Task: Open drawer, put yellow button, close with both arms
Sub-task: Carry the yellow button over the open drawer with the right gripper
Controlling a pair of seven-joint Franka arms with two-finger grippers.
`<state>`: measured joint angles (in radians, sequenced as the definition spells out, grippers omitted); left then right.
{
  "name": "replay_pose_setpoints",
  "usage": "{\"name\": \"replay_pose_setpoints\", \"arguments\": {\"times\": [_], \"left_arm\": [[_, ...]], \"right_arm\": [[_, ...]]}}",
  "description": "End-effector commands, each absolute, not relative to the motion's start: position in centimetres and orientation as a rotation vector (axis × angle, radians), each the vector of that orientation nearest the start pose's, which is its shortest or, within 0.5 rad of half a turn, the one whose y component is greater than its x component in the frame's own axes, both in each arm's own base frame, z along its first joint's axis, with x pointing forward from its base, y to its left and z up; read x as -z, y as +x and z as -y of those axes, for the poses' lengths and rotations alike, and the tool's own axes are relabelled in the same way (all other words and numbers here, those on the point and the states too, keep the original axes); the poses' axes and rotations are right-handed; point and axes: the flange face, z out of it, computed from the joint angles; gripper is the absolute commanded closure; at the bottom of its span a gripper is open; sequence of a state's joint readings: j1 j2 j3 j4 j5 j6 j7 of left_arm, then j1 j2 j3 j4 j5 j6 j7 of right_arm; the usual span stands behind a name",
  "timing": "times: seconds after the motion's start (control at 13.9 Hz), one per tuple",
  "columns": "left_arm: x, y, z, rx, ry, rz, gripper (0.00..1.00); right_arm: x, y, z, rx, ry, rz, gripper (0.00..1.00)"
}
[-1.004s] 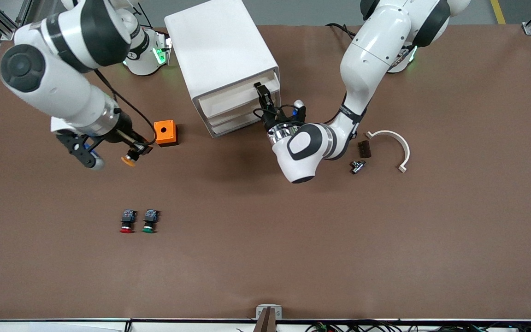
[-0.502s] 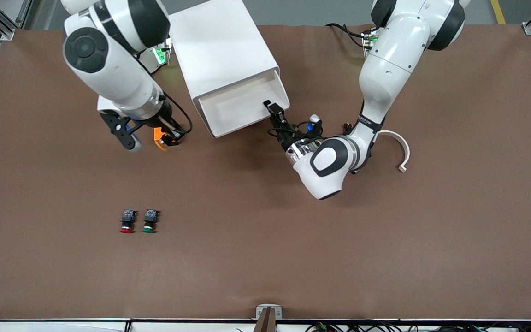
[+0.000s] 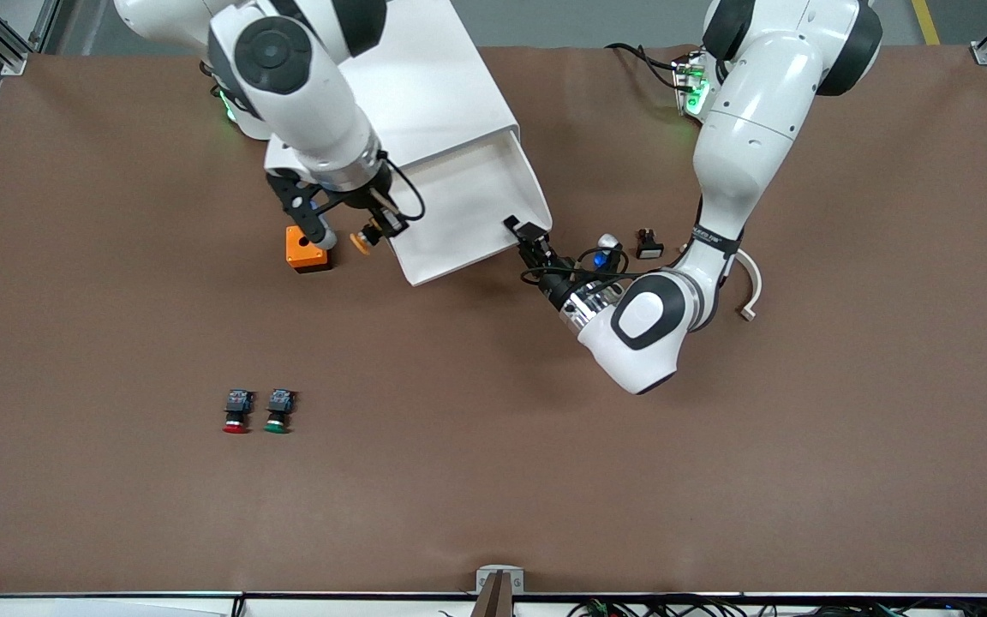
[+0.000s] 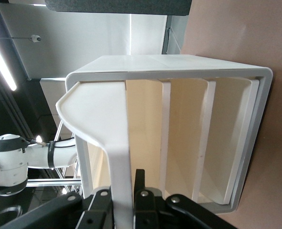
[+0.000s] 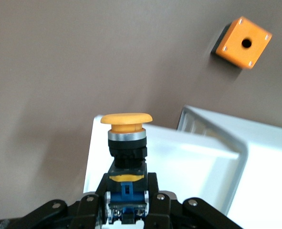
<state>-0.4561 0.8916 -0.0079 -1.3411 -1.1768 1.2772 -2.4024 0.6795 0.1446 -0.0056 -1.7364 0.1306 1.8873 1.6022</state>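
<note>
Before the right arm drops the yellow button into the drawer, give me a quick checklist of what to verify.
1. Drawer pulled out of the cabinet: ok.
2. Left gripper clamped on the drawer's front edge: ok.
3. Yellow button held in the right gripper: ok.
4. Button over the drawer's tray: not ok, it sits at the drawer's edge, beside the orange box.
5. Bare room in the tray for it: ok.

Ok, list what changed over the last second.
The left gripper, shut on the drawer front, pulled it out of the cabinet toward the front camera. The right gripper, holding the yellow button, travelled from past the orange box to the drawer's edge. The red button and green button stayed put.
</note>
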Motion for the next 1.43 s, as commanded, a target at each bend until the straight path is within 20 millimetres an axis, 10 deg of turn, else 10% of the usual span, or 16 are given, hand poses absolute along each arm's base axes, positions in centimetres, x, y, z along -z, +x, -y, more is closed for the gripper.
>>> {"name": "replay_pose_setpoints", "arguments": {"times": [0.0, 0.22, 0.93, 1.36], "left_arm": [[-20.4, 54.9, 39.5, -1.572, -0.873, 1.808, 0.72], [-20.6, 55.0, 39.8, -1.600, -0.870, 1.807, 0.15], [-25.5, 60.2, 36.3, -1.924, -1.200, 1.811, 0.01], [-32.8, 64.1, 33.7, -2.030, -2.010, 1.702, 0.01]], "right_arm": [[-47.3, 45.1, -42.5, -0.148, -2.681, -1.484, 1.00], [-45.9, 43.0, -45.8, -0.117, -2.667, -1.509, 1.00], [-43.5, 38.1, -51.8, -0.022, -2.659, -1.621, 1.00], [-42.2, 39.4, -54.1, 0.004, -2.606, -1.697, 0.97]]}}
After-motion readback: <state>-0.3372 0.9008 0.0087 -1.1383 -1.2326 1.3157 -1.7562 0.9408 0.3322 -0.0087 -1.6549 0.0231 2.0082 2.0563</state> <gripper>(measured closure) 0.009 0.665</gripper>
